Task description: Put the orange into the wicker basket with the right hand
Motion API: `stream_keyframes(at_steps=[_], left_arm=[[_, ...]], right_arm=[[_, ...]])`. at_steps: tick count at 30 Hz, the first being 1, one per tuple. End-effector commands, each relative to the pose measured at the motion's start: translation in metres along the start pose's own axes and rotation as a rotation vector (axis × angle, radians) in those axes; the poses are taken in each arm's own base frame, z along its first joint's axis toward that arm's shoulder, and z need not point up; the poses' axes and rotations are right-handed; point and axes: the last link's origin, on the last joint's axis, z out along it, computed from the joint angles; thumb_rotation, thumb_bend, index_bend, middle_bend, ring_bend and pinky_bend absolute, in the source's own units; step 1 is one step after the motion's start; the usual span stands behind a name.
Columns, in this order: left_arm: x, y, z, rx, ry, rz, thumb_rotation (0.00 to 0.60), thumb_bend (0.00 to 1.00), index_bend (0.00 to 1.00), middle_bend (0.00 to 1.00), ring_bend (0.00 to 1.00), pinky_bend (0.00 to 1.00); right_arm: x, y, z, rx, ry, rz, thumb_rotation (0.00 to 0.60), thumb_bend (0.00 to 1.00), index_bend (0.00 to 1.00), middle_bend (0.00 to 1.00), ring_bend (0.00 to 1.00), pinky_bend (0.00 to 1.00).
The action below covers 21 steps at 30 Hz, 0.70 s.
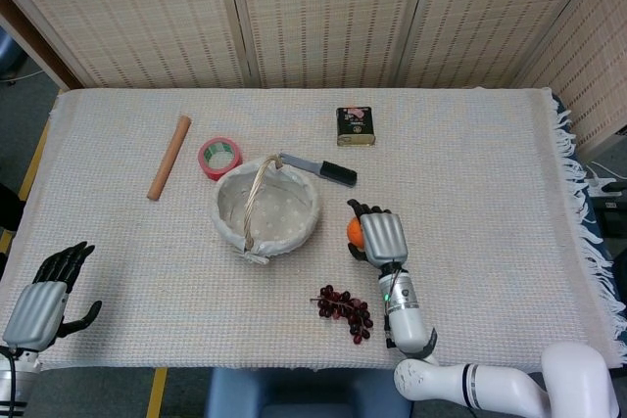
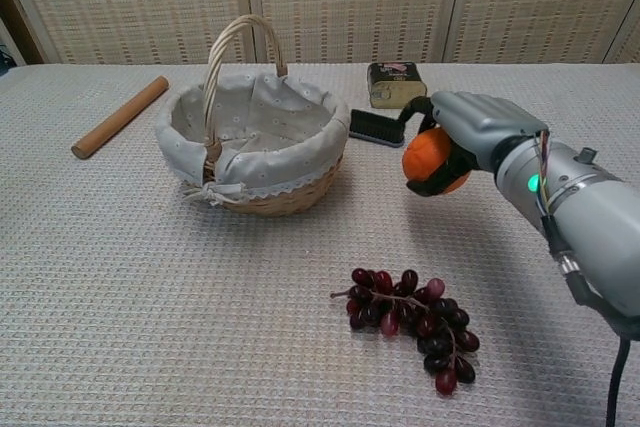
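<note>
My right hand (image 1: 379,237) (image 2: 468,137) grips the orange (image 2: 424,160) (image 1: 354,230), fingers wrapped over its top, and holds it lifted above the cloth to the right of the wicker basket (image 1: 266,209) (image 2: 252,142). The basket has a pale dotted lining and an upright handle, and nothing shows inside it. My left hand (image 1: 44,299) rests open at the near left corner of the table, far from everything.
A bunch of dark grapes (image 1: 345,311) (image 2: 412,322) lies in front of the right arm. A knife (image 1: 318,169), a small tin (image 1: 355,126) (image 2: 396,84), a red tape roll (image 1: 220,157) and a wooden rolling pin (image 1: 169,156) (image 2: 120,116) lie behind and to either side of the basket.
</note>
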Motion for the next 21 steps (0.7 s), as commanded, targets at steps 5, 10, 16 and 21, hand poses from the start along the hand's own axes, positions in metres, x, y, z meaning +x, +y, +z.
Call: stream_keyframes(at_steps=[5, 10, 16, 21], left_arm=[[0.0, 0.0, 0.001, 0.001, 0.0, -0.002, 0.6, 0.35, 0.0, 0.0, 0.0, 0.06], [0.0, 0.0, 0.0, 0.002, -0.002, -0.002, 0.6, 0.35, 0.0, 0.0, 0.0, 0.06], [0.0, 0.0, 0.0, 0.006, -0.001, -0.013, 0.6, 0.35, 0.0, 0.0, 0.0, 0.06], [0.001, 0.0, 0.0, 0.003, -0.003, -0.014, 0.6, 0.35, 0.0, 0.0, 0.0, 0.06]], right_arm=[[0.037, -0.034, 0.002, 0.095, 0.067, 0.153, 0.6, 0.33, 0.25, 0.57, 0.61, 0.72], [0.048, -0.06, 0.008, 0.143, 0.089, 0.146, 0.6, 0.33, 0.28, 0.57, 0.61, 0.72], [0.044, -0.082, 0.018, 0.148, 0.088, 0.134, 0.6, 0.33, 0.31, 0.57, 0.58, 0.72], [0.035, -0.093, 0.026, 0.16, 0.103, 0.131, 0.6, 0.33, 0.33, 0.57, 0.56, 0.68]])
